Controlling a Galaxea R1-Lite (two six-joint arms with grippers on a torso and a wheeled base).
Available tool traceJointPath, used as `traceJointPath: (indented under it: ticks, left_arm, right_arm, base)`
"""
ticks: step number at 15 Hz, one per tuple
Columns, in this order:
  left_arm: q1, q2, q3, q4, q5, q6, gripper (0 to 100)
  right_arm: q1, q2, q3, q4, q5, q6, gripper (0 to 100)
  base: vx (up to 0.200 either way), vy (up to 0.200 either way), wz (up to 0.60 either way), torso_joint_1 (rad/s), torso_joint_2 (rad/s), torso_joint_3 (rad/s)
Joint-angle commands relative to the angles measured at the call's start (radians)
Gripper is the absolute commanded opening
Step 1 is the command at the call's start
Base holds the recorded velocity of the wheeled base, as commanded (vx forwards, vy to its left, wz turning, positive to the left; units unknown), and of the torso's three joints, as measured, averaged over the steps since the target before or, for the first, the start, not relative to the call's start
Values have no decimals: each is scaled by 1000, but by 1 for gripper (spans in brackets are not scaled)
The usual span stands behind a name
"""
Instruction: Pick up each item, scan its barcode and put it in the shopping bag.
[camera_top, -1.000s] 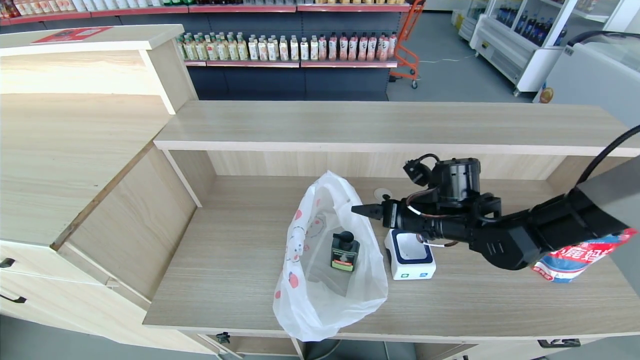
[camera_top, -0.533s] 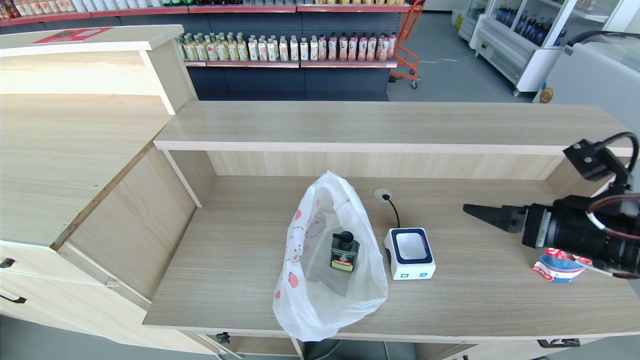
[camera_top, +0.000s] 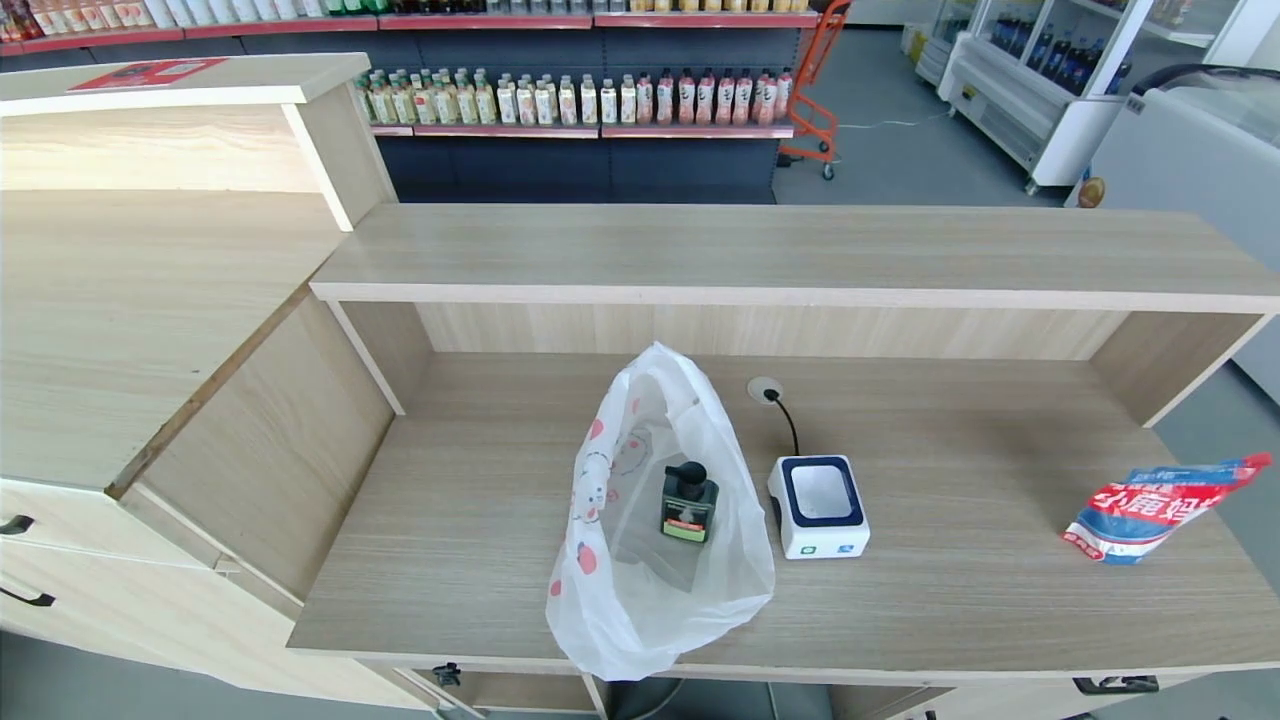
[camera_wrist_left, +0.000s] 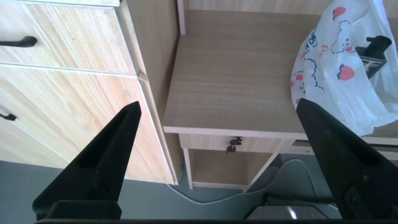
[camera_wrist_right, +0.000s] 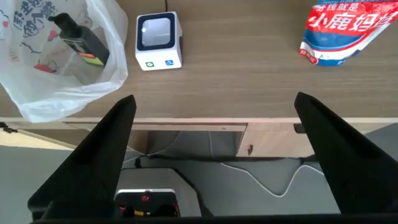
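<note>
A white shopping bag (camera_top: 655, 540) with red prints stands open on the counter, and a dark pump bottle (camera_top: 689, 503) sits inside it. Right of the bag is the white barcode scanner (camera_top: 818, 505) with its dark-rimmed window facing up. A red, white and blue snack pouch (camera_top: 1155, 507) lies flat at the counter's right end. My left gripper (camera_wrist_left: 217, 158) hangs open above and in front of the counter's left corner, with the bag (camera_wrist_left: 339, 65) off to one side. My right gripper (camera_wrist_right: 214, 155) is open in front of the counter edge, facing the scanner (camera_wrist_right: 158, 41), pouch (camera_wrist_right: 345, 31) and bottle (camera_wrist_right: 79, 38).
The counter (camera_top: 950, 600) has a raised back shelf (camera_top: 780, 250) and side walls. A taller cabinet with drawers (camera_top: 120, 330) stands on the left. The scanner's cable (camera_top: 785, 415) runs to a hole in the counter. Store shelves with bottles stand behind.
My right arm drew back from above the scanner toward the right and has left the head view. The pouch is now uncovered. Bag, bottle and scanner stayed put.
</note>
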Motion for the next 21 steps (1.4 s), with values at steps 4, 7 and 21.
traceJointPath:
  ticks: [4, 7, 21]
  left_arm:
    - [0, 0, 0, 0, 0, -1, 100]
    - [0, 0, 0, -2, 0, -8, 100]
    - [0, 0, 0, 0, 3, -12, 100]
  right_arm:
    - [-48, -307, 68, 93, -49, 11, 100]
    - [-48, -307, 68, 93, -49, 11, 100]
    - [-48, -307, 68, 93, -49, 13, 100]
  base:
    - [0, 0, 0, 0, 0, 0]
    - [0, 0, 0, 0, 0, 0]
    - [0, -129, 0, 3, 2, 1]
